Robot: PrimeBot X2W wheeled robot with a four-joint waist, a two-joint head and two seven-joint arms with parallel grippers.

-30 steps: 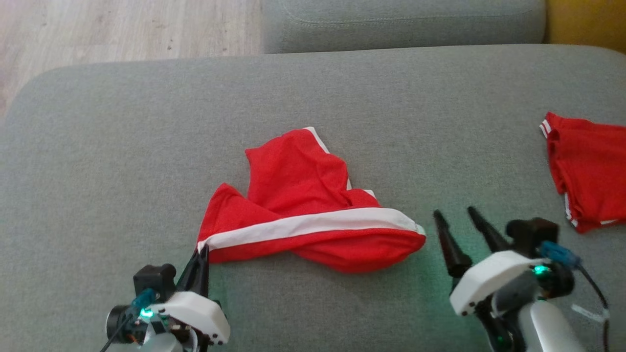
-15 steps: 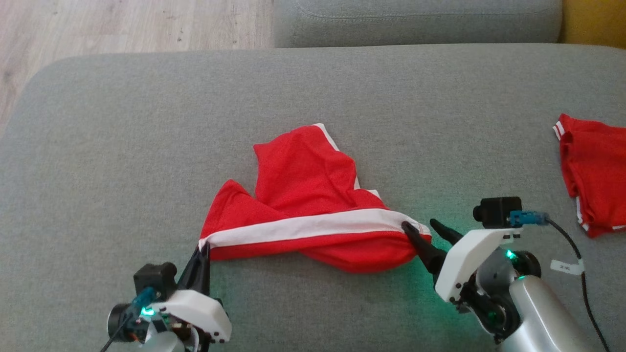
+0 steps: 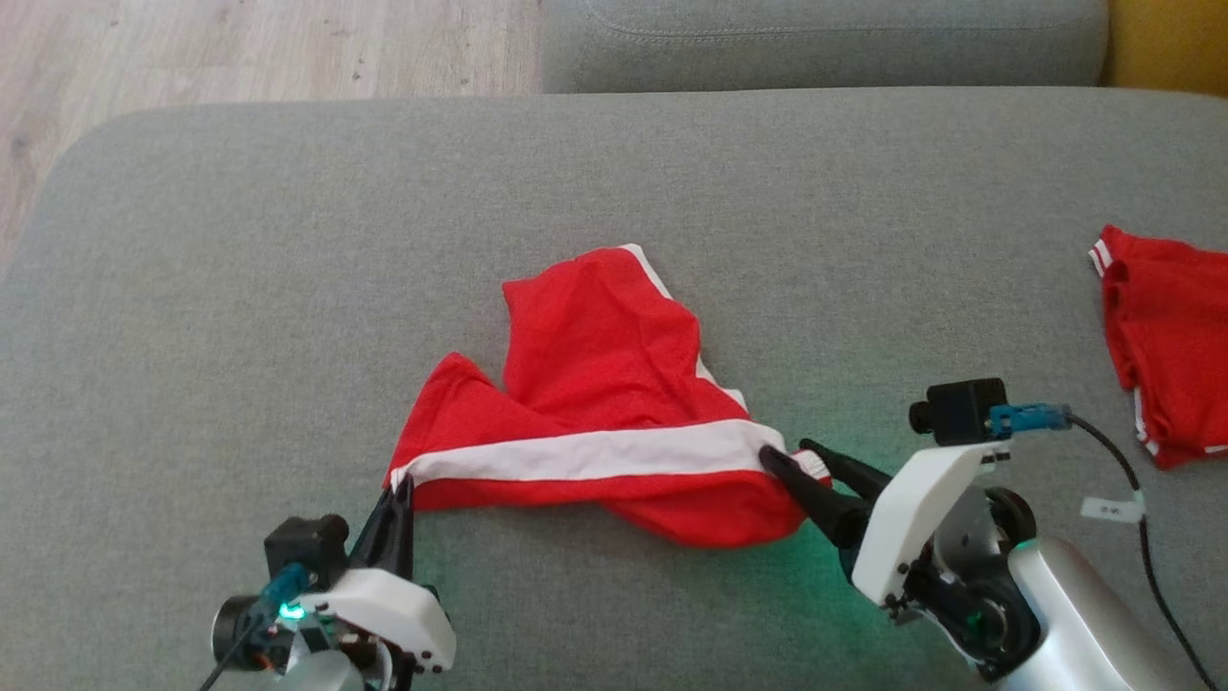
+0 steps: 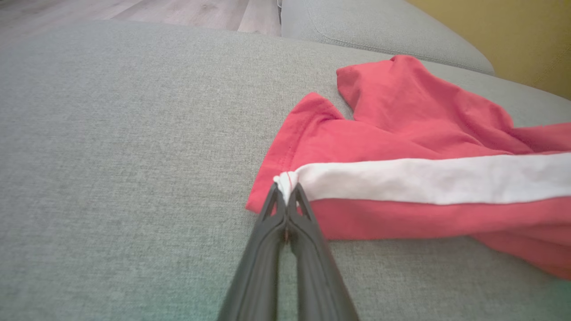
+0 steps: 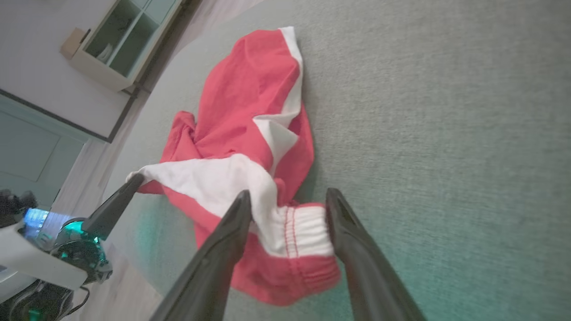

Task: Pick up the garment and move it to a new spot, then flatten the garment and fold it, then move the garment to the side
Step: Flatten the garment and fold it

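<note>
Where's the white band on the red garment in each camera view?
Head view: the white band crosses the lower centre, left to right.
Left wrist view: the white band runs from the centre to the right edge.
Right wrist view: the white band slants through the centre.
Shared landmark: the left gripper, shut on the band's end.

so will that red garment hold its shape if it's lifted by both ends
Probably not: the red garment lies crumpled in soft folds, so it should sag between the left claw pinching one end of its white band and the right claw straddling the other. It looks thin, so likely light.
</note>
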